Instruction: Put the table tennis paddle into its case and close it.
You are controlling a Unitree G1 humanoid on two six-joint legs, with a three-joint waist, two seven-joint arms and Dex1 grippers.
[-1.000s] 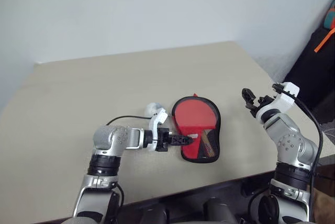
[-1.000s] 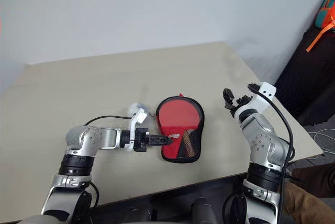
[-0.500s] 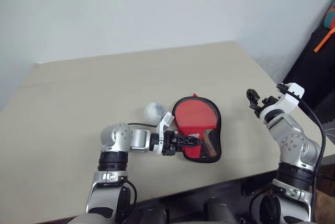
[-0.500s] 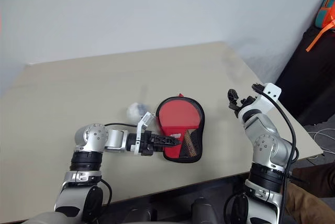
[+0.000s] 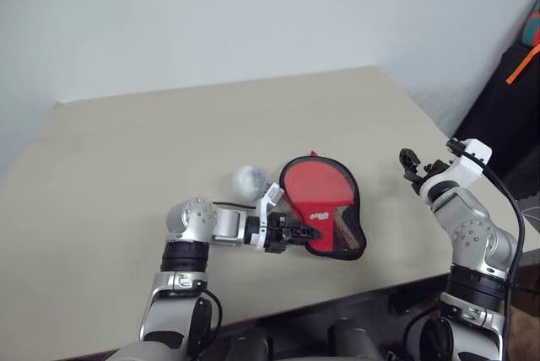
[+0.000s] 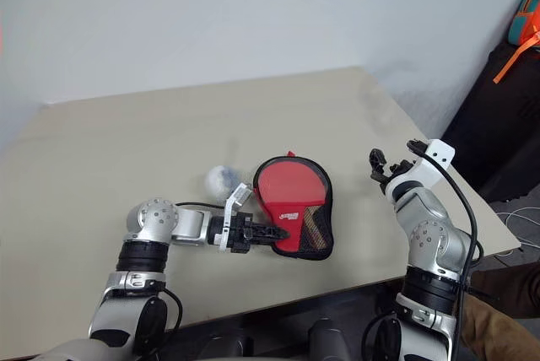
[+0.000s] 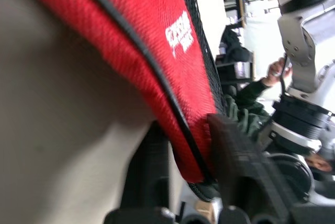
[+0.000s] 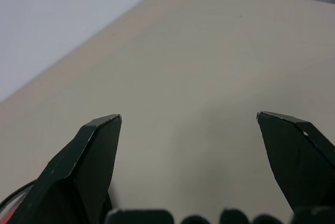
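Left gripper [image 5: 305, 232] is clamped down on the near edge of the case [image 5: 325, 209], jaws pinched tight. In the left wrist view the two black fingers [image 7: 235, 166] squeeze the red logo panel [image 7: 157, 51] and its black trim between them; white lettering on the panel reads clearly just past the pinch. The gripper points across the table toward the robot's right, forearm lying low over the tabletop.

Case sits on the beige table [image 5: 169, 133], near the front edge, roughly centre. It's slightly tilted, handle end pointing toward the front-right. The table tennis paddle [image 6: 291, 185] is inside it: round red face shows through the clear half, black trim running around the outline. Mesh section and part of the handle sit at the narrow end, beside the logo panel. Can't tell whether the zip is done up.

Small pale ball [image 5: 249, 180] rests on the table just beside the case's left edge, behind the left wrist.

Right gripper [image 5: 415, 165] hovers above the table, well apart from the case on its right side, jaws spread wide and holding nothing. Right wrist view shows both fingertips [image 8: 89, 150] apart with bare tabletop between.

Dark bag with orange strap [image 6: 523, 32] at far right, off the table.
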